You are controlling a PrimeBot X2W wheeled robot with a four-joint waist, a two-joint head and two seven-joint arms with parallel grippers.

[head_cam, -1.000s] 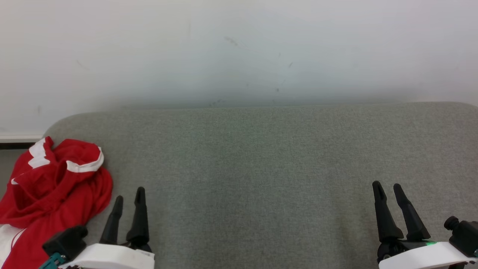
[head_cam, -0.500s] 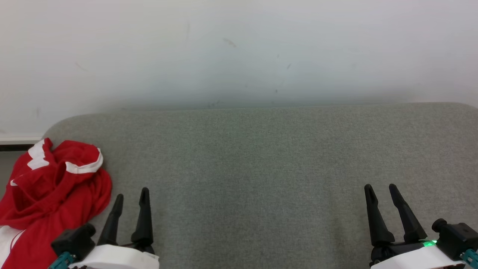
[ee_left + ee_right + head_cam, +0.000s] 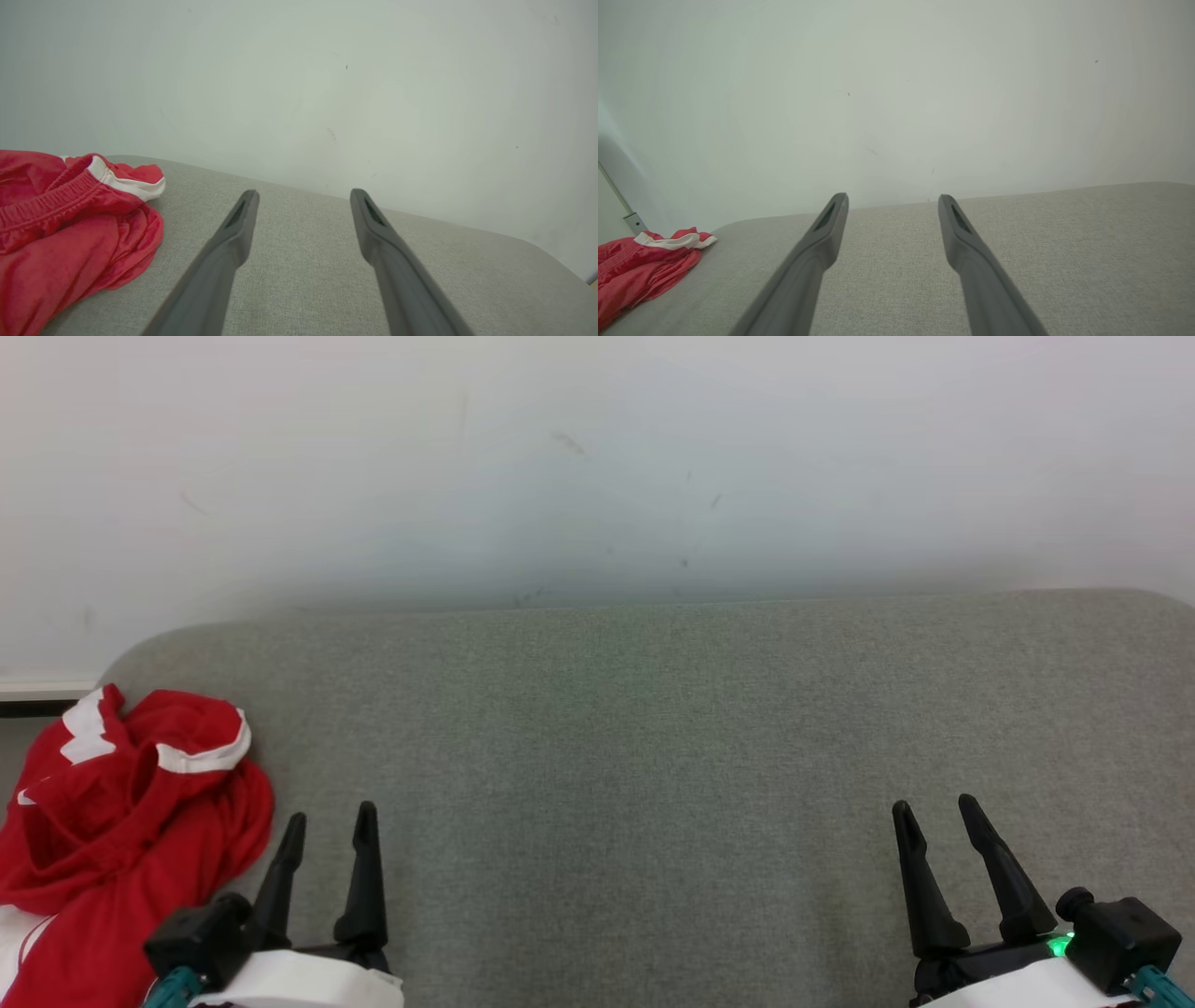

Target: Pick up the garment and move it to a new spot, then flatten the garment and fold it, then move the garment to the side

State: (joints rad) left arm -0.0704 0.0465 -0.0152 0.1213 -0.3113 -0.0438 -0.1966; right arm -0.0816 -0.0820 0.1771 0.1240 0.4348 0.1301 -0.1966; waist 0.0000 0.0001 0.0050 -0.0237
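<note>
while the red garment [image 3: 131, 812] lies crumpled at the left edge of the grey upholstered surface [image 3: 635, 728], near its far left corner, both grippers sit low over the near edge with nothing held. the left gripper [image 3: 331, 812] has its two dark fingers spread wide, just beside the heap but apart from it; the right gripper [image 3: 934, 803], equally wide and empty, stands well apart from the garment, toward the right end of the near edge. left wrist view: the garment shows a gathered elastic band and a white trim, which suggests shorts, heaped to the left of the line along which the fingers point. step in hand, as judged: the first pick-up, not yet begun. to do it well, the left gripper should turn toward the heap and close on a thick, layered part such as the elastic band, not on one thin fold that could slip; lift until the hanging cloth clears the surface, then carry it toward the bare middle, where both grippers can reach to flatten it. some cloth seems to hang past the left edge, so dragging could snag it
</note>
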